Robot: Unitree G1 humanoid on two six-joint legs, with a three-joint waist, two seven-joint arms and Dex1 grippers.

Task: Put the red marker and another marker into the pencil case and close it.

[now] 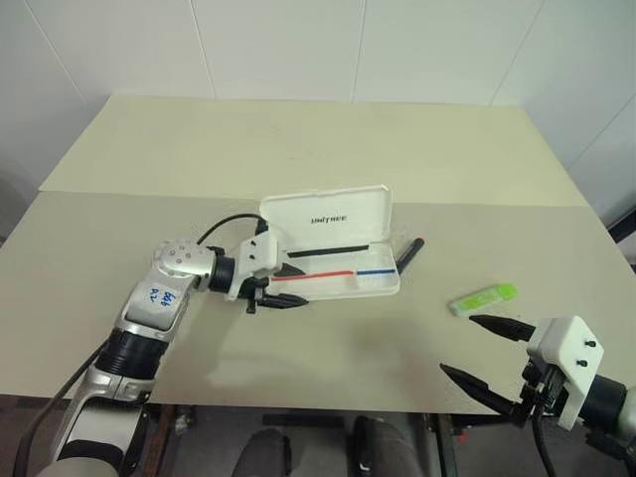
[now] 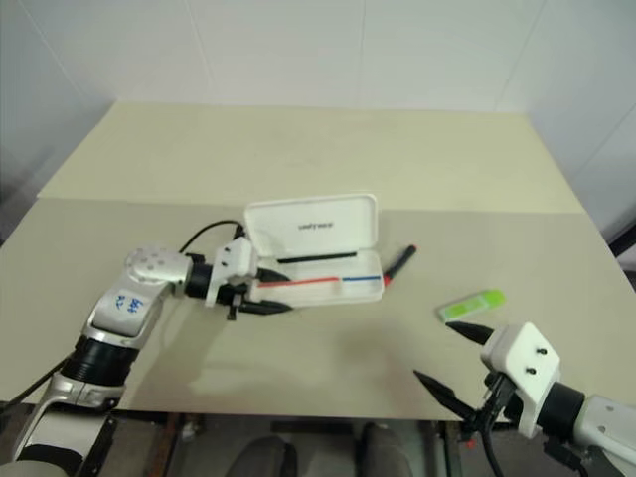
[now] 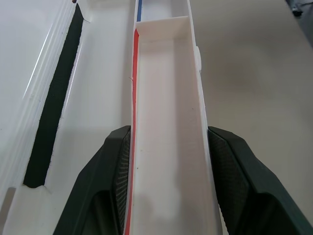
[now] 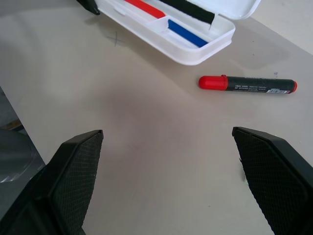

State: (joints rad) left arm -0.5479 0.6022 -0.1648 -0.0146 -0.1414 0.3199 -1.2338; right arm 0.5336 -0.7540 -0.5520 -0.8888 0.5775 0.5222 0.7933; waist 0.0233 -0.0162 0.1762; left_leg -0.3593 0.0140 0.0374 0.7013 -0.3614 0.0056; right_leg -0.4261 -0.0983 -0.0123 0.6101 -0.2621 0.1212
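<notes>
The white pencil case (image 1: pixel 331 215) lies open mid-table, lid raised, with a red and blue stripe inside its tray (image 3: pixel 166 88). My left gripper (image 1: pixel 274 299) is shut on the tray's left end, one black finger (image 3: pixel 115 166) inside against the red-striped divider, the other outside the front wall. Just right of the case lies the red marker (image 1: pixel 409 254), black-barrelled with a red cap (image 4: pixel 212 82). Further right is the lime-green marker (image 1: pixel 483 298). My right gripper (image 1: pixel 459 345) hangs open near the table's front edge, just in front of the green marker and touching nothing.
The beige table (image 1: pixel 298 139) has a seam across it behind the case, and a white wall stands at the back. The table's front edge (image 1: pixel 328 405) runs just below both arms.
</notes>
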